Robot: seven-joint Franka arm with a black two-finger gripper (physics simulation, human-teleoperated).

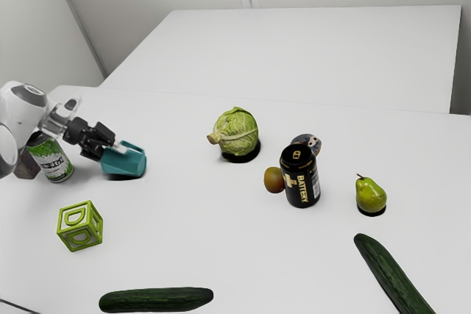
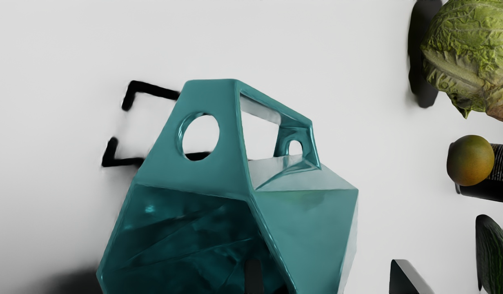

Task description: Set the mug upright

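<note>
The teal mug [image 1: 125,163] lies tipped on its side at the exterior view's left, its mouth toward the arm. The black gripper [image 1: 113,150] is right at the mug's mouth end. In the wrist view the angular mug [image 2: 304,228] shows its dark hollow and its handle with a round hole. The gripper [image 2: 327,279] stands open there: one finger [image 2: 253,273] overlaps the mug's mouth, and the other [image 2: 404,277] is outside the mug, apart from its outer side. Part of the mug's wall is between them. The fingers' contact with the mug cannot be made out.
A green can [image 1: 53,161] stands beside the arm, with a dark block [image 1: 26,165] behind it. A green letter cube [image 1: 79,226] is nearby. Farther off are a cabbage [image 1: 238,132], a black can [image 1: 300,178], a round fruit [image 1: 274,179], a pear [image 1: 370,195] and cucumbers [image 1: 156,299].
</note>
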